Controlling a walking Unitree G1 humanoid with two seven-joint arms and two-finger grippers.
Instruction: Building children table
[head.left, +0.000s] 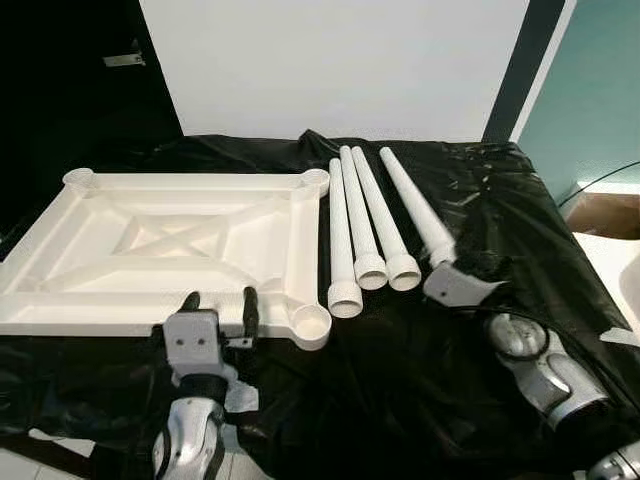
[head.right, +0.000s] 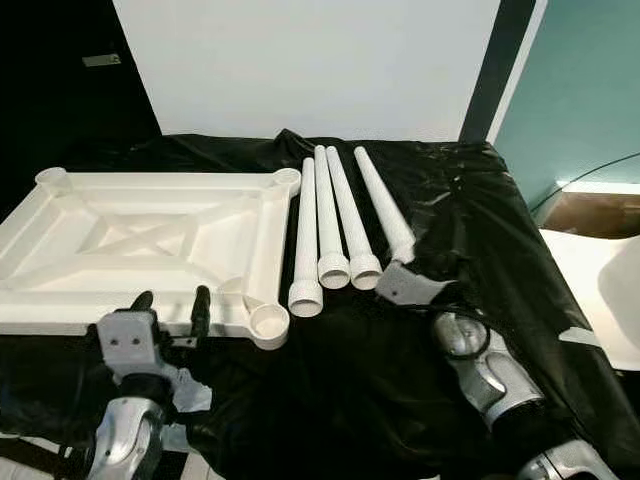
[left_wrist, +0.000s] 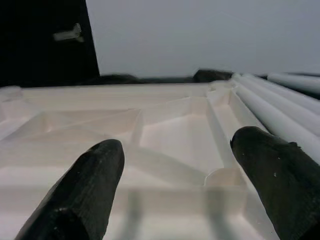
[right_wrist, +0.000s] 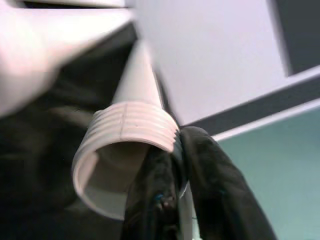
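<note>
A white plastic tabletop (head.left: 150, 250) lies underside up across the left half of the frame, on a table draped in black plastic sheeting (head.left: 400, 400). Its ribbed bracing faces upward, and round corner sockets (head.left: 311, 323) sit empty. To its right, at centre frame, three white legs (head.left: 352, 230) lie side by side, threaded ends toward the camera. A fourth leg (head.left: 415, 205) lies angled just beside them.

At lower left, the left gripper (head.left: 220, 300) hovers at the tabletop's near edge, its two black fingers spread apart and holding nothing. At centre right, the right gripper (right_wrist: 175, 165) is clamped on the rim of the fourth leg's threaded end, one finger inside the hollow tube and one outside.

Assembly seems barely begun: no leg is fitted into any socket, so all four remain to be screwed in, and the table then turned upright.

The right fingertips are hard to see from the head views. The near left socket is out of frame to the left, and the right wrist view is blurred.
</note>
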